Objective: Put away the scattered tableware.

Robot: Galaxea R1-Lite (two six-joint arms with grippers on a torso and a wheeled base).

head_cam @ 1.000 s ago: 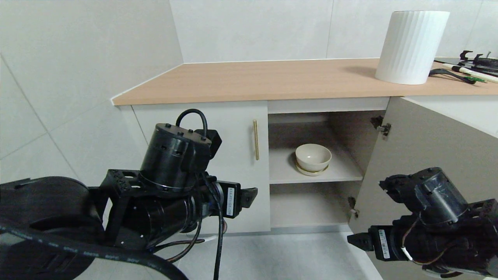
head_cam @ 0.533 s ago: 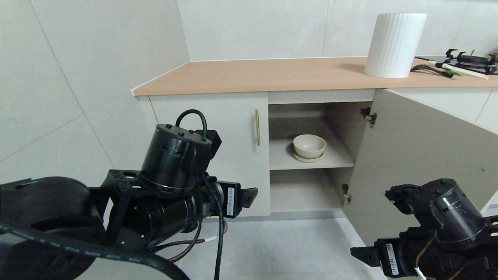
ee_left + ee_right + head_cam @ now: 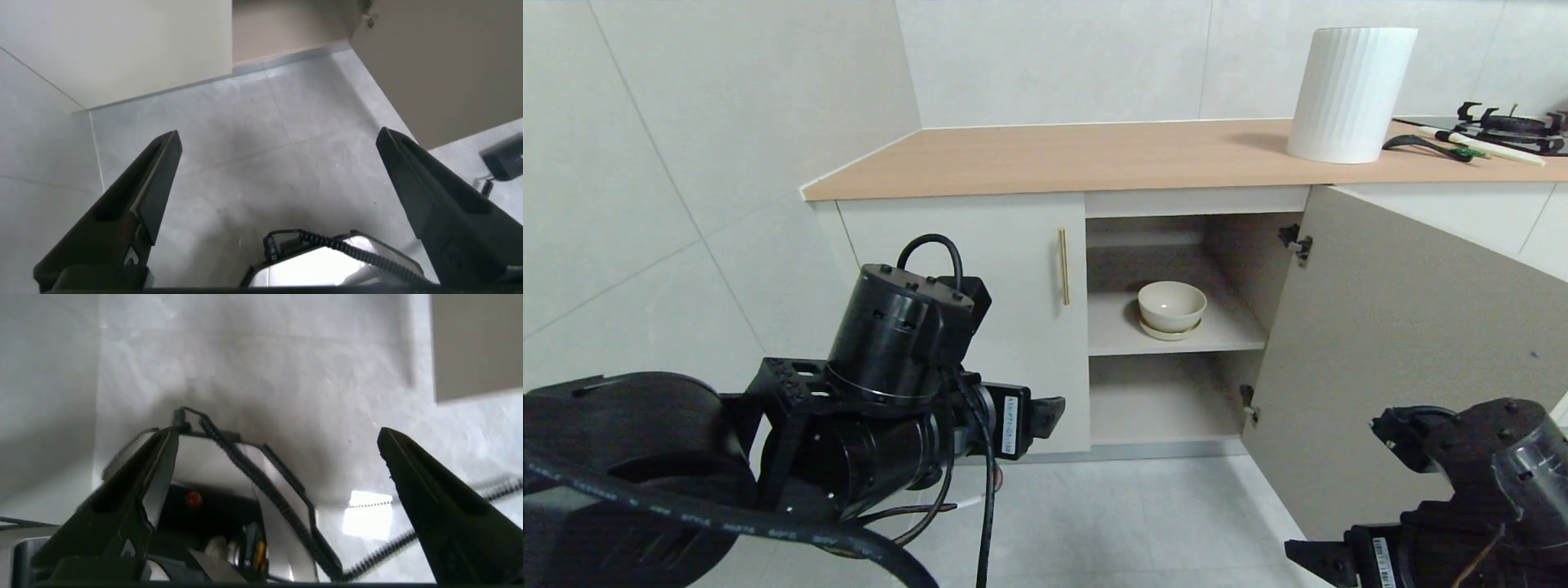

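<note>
Head view gives us the cream bowl [image 3: 1172,304] on its saucer [image 3: 1168,332] on the upper cabinet shelf [image 3: 1229,333], ahead of and above both grippers, between them. Our left gripper [image 3: 275,139] and right gripper [image 3: 275,434] are spread wide and empty.

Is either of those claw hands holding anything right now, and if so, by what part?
Nothing is held: the left gripper and the right gripper both hang open and empty above the floor.

The open cabinet door [image 3: 1388,351] juts out right of the opening, the closed door [image 3: 980,318] walls its left, and the bowl [image 3: 1172,304] on its plate [image 3: 1168,332] takes the middle of the shelf [image 3: 1115,335], leaving room either side.
</note>
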